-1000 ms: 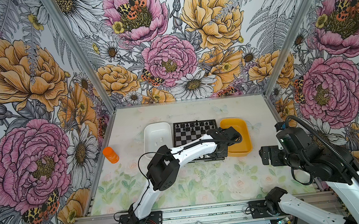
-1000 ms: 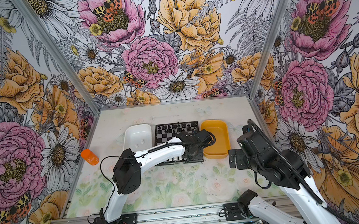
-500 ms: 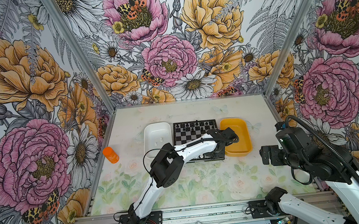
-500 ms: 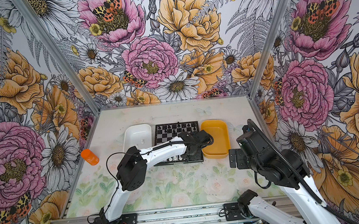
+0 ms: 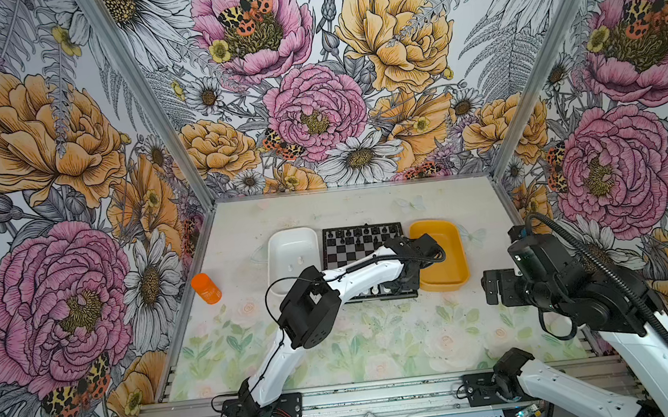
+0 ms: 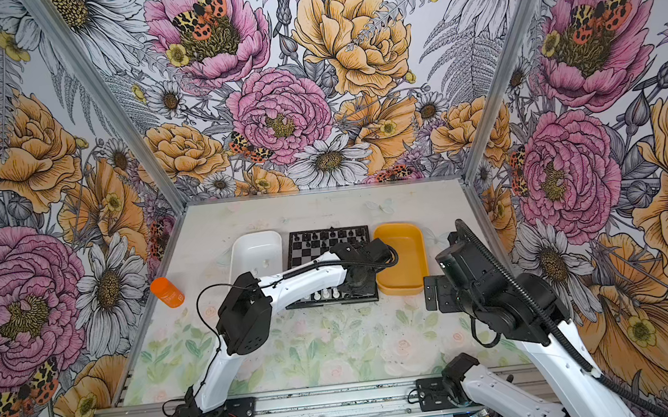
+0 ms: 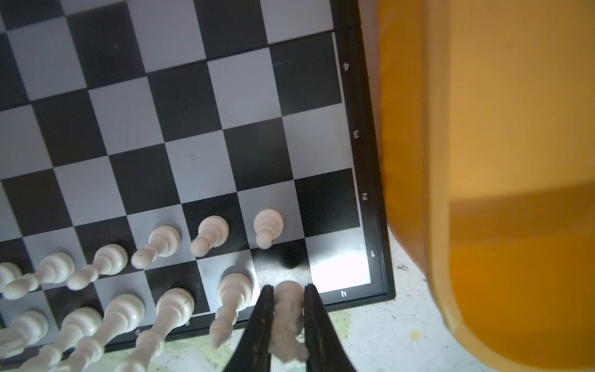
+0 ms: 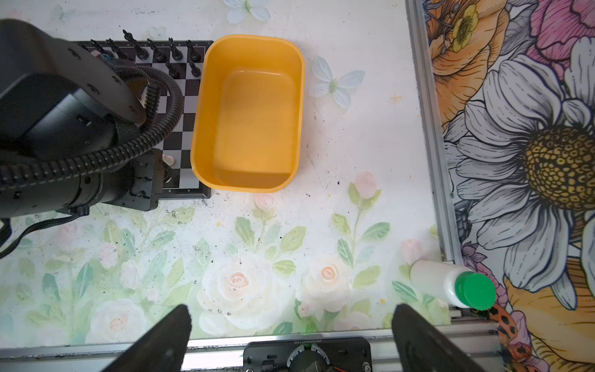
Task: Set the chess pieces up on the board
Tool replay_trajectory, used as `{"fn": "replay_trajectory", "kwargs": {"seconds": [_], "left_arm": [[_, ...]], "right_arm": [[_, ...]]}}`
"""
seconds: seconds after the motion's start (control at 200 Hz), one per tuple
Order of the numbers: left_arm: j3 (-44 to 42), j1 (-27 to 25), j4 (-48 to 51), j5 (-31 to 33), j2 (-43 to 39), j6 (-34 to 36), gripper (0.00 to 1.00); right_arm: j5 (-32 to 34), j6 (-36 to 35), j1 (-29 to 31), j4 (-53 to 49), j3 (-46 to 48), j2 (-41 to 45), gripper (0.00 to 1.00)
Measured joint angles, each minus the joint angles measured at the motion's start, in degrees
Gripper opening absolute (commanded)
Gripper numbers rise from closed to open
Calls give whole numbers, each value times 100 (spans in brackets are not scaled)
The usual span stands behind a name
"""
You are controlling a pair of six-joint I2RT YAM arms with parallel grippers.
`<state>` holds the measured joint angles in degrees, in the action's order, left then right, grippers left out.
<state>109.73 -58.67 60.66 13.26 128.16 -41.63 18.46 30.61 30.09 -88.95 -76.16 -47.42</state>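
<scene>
Board (image 5: 343, 254) on floral tabletop (image 5: 378, 339), flowered walls (image 5: 313, 94) around; left gripper (image 7: 288, 290) tight around white piece (image 7: 288, 315), right gripper (image 8: 291, 310) agape.

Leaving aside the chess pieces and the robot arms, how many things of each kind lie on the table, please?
Trays: 2, white tray and yellow tray
Bottles: 2, orange bottle and white bottle with a green cap
Chessboards: 1, board
Total: 5

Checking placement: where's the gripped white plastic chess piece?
Left wrist view: white piece in left gripper, at the checkered board's near right corner beside the yellow tray.
</scene>
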Motion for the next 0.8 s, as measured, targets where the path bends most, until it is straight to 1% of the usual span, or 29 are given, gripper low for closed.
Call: {"fn": "replay_trajectory", "kwargs": {"seconds": [0.801], "left_arm": [[-63, -2, -2, -4, 2, -2, 18]], "right_arm": [[-2, 2, -4, 0, 0, 20, 100]]}}
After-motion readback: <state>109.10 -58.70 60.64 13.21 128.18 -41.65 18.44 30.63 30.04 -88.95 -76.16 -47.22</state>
